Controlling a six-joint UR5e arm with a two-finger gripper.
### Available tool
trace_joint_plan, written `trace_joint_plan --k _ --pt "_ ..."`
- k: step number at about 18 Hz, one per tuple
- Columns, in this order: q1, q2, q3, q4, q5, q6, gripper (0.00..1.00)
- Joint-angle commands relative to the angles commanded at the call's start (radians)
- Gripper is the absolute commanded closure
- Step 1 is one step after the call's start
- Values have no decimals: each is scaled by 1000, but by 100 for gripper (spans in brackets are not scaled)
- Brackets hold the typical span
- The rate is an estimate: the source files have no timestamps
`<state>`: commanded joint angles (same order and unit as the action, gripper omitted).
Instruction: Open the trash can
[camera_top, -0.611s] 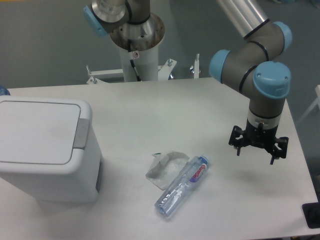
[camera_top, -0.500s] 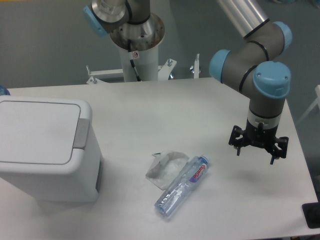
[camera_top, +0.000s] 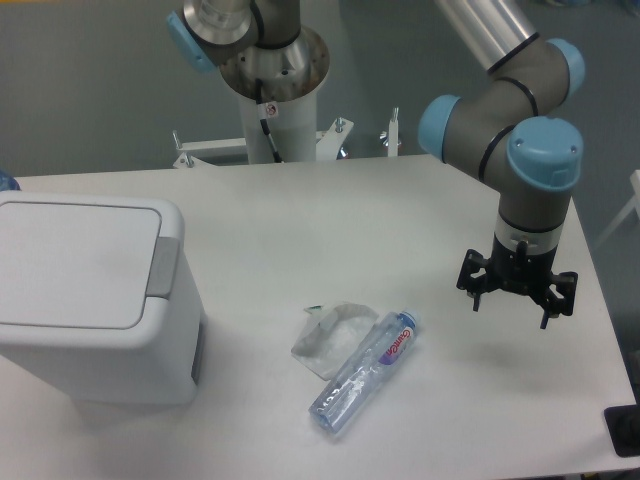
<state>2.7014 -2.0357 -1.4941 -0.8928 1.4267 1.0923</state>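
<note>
Hovering well right of the trash can (camera_top: 95, 300), our gripper (camera_top: 517, 300) has barely shifted, claw spread and empty; lid (camera_top: 75, 262) shut, opening not begun.

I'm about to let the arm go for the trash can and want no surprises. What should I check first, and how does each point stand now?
1. Lid shut, so there is something to open: ok, the lid lies flat on the trash can.
2. Push strip reachable: ok, the grey strip on the lid's right edge is uncovered.
3. Gripper empty: ok, fingers spread, nothing between them.
4. Gripper near the can: not ok, it hangs over the table's far right side.
5. Path low across the table: not ok, the bottle and a crumpled wrapper lie in between.
</note>
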Motion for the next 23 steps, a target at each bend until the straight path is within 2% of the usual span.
trace_joint_plan --k 4,6,10,13,23 --pt "-26 14 3 2 -54 -135 0" --pt "-72 14 6 9 -52 -222 0" --pt "-156 17 57 9 -57 -412 0" --pt "-178 28 89 9 -110 -521 0" --pt "-247 170 78 9 -311 -744 0"
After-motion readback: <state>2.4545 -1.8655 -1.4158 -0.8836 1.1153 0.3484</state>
